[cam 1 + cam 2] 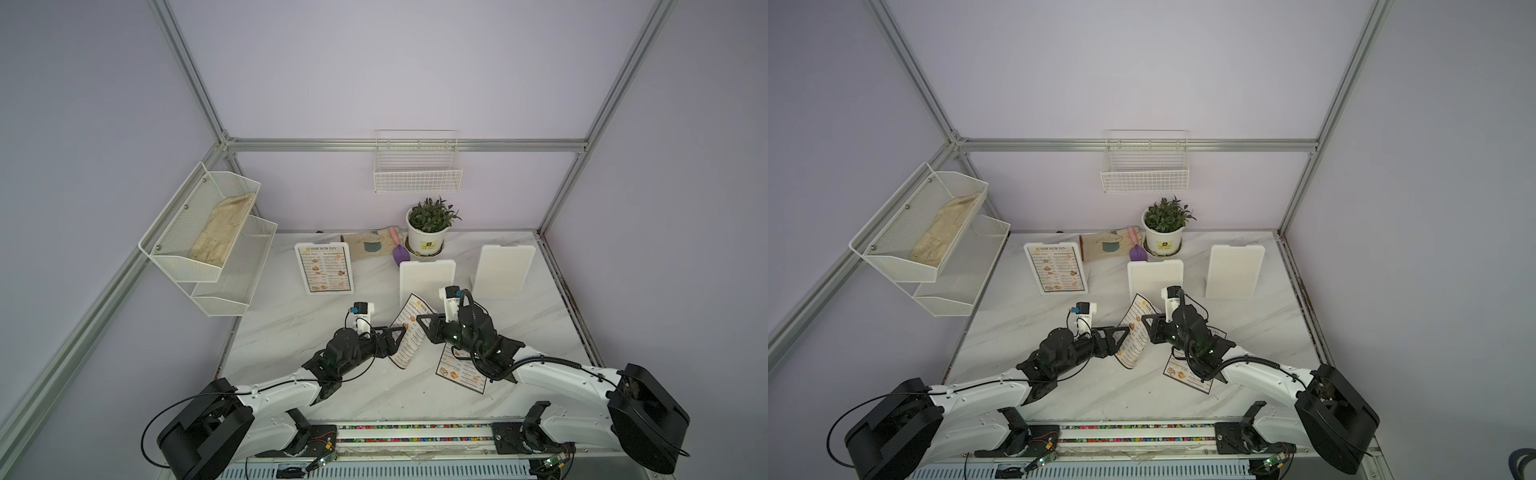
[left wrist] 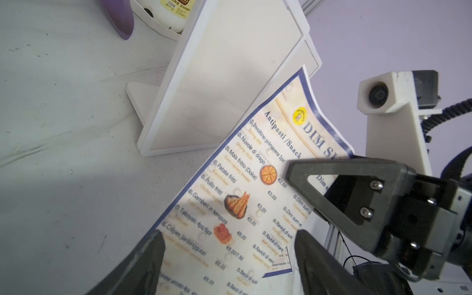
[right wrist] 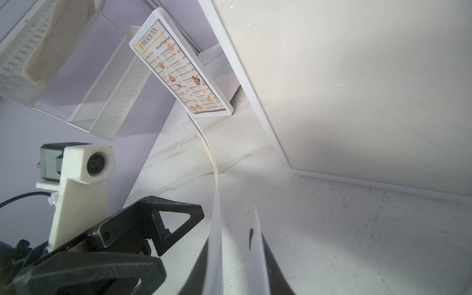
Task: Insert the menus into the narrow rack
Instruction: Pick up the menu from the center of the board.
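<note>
Closes on the held menu [image 1: 409, 345] at its 3 o'clock edge with the right claw [image 1: 420, 321], jaws not yet tight on the paper. Spreads the left claw [image 2: 228, 237] wide at the sheet's 9 o'clock side, paper between the fingers, not pinched. Holds that sheet bowed and tilted above the table [image 1: 291, 324]. Has the empty middle stand [image 1: 427, 276] just at 12 o'clock of the sheet; cannot tell whether touching. Has the empty right stand [image 1: 503, 270] at 2 o'clock. Has the left stand [image 1: 318, 244] at 10 o'clock, with the framed menu [image 1: 325, 270] already in it. Shows the flat menu [image 1: 459, 372] on the table at 5 o'clock, partly under the right arm.
</note>
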Available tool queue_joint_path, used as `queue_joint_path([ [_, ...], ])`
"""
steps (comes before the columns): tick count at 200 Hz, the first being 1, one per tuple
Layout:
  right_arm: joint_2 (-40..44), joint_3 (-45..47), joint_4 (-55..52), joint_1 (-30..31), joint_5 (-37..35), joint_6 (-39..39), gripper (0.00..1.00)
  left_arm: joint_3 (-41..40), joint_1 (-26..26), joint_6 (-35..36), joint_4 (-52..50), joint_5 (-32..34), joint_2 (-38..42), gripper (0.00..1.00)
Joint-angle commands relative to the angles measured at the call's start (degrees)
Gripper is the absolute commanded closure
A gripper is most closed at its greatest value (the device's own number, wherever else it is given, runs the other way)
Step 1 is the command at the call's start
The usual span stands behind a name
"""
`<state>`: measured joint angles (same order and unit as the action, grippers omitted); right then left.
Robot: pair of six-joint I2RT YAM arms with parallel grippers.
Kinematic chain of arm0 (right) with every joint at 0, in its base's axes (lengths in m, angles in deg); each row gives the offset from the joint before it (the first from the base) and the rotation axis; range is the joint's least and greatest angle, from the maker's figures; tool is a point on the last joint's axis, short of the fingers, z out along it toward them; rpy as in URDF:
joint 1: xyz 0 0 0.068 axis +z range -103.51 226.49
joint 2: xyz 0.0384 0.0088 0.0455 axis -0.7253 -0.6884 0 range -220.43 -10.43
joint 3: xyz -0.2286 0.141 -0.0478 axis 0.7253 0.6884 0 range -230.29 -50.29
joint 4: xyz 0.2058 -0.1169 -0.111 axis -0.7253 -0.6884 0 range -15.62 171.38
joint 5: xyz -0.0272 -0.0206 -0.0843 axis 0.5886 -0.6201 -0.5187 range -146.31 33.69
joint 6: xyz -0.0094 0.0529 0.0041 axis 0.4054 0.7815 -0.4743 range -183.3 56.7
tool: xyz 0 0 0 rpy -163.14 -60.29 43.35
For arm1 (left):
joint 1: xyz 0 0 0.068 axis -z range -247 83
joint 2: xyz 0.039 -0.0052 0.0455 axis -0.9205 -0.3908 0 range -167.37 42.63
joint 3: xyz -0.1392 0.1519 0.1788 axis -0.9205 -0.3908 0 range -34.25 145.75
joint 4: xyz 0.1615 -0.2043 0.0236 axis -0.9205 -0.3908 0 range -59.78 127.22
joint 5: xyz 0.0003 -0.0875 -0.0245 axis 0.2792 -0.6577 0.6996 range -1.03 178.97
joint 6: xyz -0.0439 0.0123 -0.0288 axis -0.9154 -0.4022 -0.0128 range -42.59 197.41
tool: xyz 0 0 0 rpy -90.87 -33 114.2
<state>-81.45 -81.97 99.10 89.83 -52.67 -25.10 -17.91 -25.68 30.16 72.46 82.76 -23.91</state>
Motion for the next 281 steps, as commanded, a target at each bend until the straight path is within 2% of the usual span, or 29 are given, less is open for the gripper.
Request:
queue_joint_path([
  [1, 1.0, 0.7, 3.7, 0.4, 1.9, -0.7, 0.78, -1.8, -0.3, 2.9, 3.4, -0.1, 1.4, 0.20],
  [35, 1.1, -0.3, 3.5, 0.6, 2.3, -1.7, 0.81, -2.8, -1.2, 4.2, 1.3, 2.2, 4.4, 0.20],
  [86, 0.8, -1.5, 2.6, 0.9, 6.2, -6.3, 0.84, -4.2, -4.3, 8.3, -5.6, 5.0, 13.6, 0.18],
  [116, 1.4, -0.6, 5.3, 1.2, 9.4, -8.0, 0.84, -3.5, -6.3, 11.8, -5.6, 0.0, 14.3, 0.18],
  [163, 1.3, -2.4, 6.4, 2.8, 11.8, -9.9, 0.85, -0.9, -7.7, 13.4, -0.6, -9.8, 7.3, 0.21],
  [186, 0.6, -3.0, 6.1, 2.8, 10.4, -9.7, 0.86, -0.3, -7.8, 13.5, 2.0, -13.9, 4.3, 0.29],
  [201, 0.0, -3.3, 5.6, 2.9, 8.5, -9.5, 0.87, -0.3, -7.8, 13.9, 3.0, -15.7, 3.5, 0.37],
  [236, -1.0, -3.5, 5.8, 2.8, 7.1, -9.5, 0.88, 0.1, -7.8, 14.7, 1.2, -14.7, 3.8, 0.63],
  [264, -1.4, -4.4, 4.7, 2.8, 6.1, -9.6, 0.88, 0.3, -7.8, 15.1, 0.1, -14.2, 5.0, 0.76],
  [281, -1.5, -4.6, 4.8, 2.9, 6.3, -9.3, 0.88, 0.3, -7.8, 15.0, -0.3, -14.8, 5.6, 0.80],
])
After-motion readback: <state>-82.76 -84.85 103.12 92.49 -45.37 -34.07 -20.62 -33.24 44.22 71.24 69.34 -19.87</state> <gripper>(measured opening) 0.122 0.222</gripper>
